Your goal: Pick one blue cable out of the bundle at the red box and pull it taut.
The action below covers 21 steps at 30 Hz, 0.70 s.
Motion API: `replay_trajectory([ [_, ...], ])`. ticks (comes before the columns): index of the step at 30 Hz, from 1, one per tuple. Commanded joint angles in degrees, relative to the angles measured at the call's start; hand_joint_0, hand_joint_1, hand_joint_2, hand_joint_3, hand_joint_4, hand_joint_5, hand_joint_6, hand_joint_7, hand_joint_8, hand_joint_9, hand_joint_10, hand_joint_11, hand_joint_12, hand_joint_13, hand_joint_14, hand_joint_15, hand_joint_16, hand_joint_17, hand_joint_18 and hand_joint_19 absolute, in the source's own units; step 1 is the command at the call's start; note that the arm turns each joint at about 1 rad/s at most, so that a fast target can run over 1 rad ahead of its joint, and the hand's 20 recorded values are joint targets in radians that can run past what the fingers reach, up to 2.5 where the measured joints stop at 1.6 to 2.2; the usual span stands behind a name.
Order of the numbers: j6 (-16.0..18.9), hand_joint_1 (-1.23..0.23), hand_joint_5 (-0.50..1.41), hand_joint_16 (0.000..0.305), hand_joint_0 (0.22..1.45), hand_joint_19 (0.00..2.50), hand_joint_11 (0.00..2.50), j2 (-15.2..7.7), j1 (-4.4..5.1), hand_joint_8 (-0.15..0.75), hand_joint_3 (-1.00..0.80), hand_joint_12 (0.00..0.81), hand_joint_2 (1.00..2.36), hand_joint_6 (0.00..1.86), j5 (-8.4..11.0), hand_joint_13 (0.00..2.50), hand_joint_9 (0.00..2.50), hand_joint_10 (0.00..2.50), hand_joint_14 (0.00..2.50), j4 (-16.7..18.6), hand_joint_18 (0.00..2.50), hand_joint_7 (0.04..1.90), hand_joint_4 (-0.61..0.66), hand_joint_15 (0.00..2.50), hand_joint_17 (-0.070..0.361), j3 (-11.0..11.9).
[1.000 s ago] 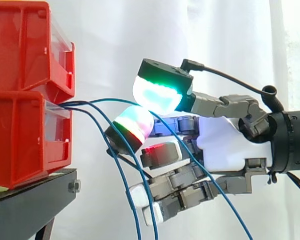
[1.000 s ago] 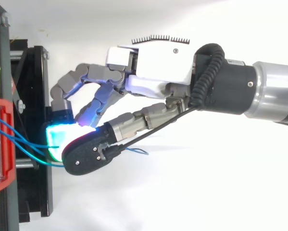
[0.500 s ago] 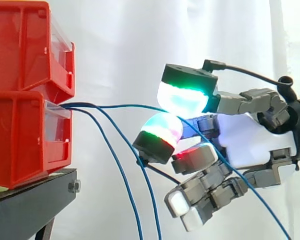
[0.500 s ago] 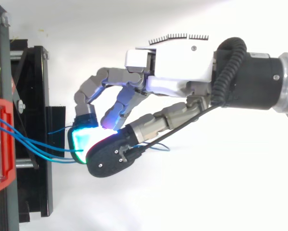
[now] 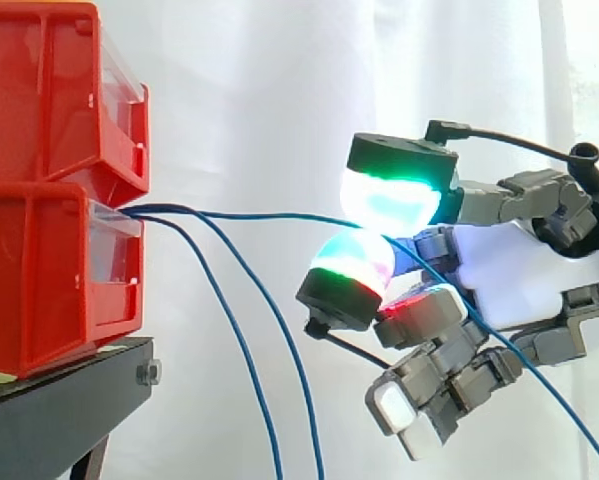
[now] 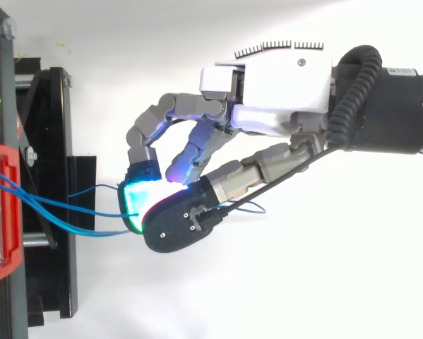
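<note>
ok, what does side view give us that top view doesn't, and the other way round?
Side: height. Two stacked red bins, one blue cable running nearly straight from them to the pinch, two other cables hanging slack below it. Top: sideways spread of the cables across the black stand, plus the cable's tail behind the pinch. Both: robot hand shut on the blue cable between glowing pads.

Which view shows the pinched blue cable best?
Side view: the thin blue cable runs nearly straight from the red plastic box to the robot hand, pinched between glowing pads, then trails down behind. Top view shows its run from the box, but a black-backed fingertip covers the pinch.
</note>
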Motion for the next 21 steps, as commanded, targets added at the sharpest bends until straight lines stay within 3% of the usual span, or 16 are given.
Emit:
replay_trajectory([
  [1, -0.1, -0.72, -0.17, 0.045, 0.62, 0.50, 1.38, 0.0, 0.13, 0.159, -0.07, 0.356, 1.02, 0.95, 0.03, 0.79, 1.07, 0.00, 0.02, 0.6, 0.60, 1.12, -0.23, 0.62, 0.102, 0.0],
  [14, -0.3, -0.72, -0.17, 0.045, 0.63, 0.50, 1.37, 0.0, 0.13, 0.161, -0.07, 0.355, 1.02, 0.95, 0.11, 0.79, 1.07, 0.00, 0.02, 1.0, 0.60, 1.11, -0.23, 0.62, 0.102, -1.1],
  [17, -0.3, -0.72, -0.17, 0.045, 0.63, 0.50, 1.36, 0.0, 0.13, 0.157, -0.07, 0.355, 1.02, 0.95, 0.11, 0.79, 1.07, 0.00, 0.02, 1.0, 0.60, 1.11, -0.23, 0.62, 0.101, -4.5],
  [19, 0.1, -0.72, -0.17, 0.045, 0.63, 0.50, 1.36, 0.0, 0.04, 0.152, -0.08, 0.355, 1.02, 0.95, 0.03, 0.79, 1.07, 0.00, 0.02, 1.5, 0.60, 1.11, -0.23, 0.62, 0.102, -10.8],
  [20, -0.3, -0.72, -0.17, 0.045, 0.63, 0.50, 1.35, 0.0, 0.13, 0.162, -0.08, 0.355, 1.03, 0.95, 0.11, 0.79, 1.07, 0.01, 0.02, 1.9, 0.60, 1.12, -0.22, 0.62, 0.102, -12.3],
  [21, -0.3, -0.72, -0.17, 0.045, 0.63, 0.50, 1.36, 0.0, 0.13, 0.157, -0.08, 0.354, 1.02, 0.95, 0.03, 0.79, 1.07, 0.00, 0.02, 2.9, 0.60, 1.11, -0.22, 0.63, 0.102, -16.6],
])
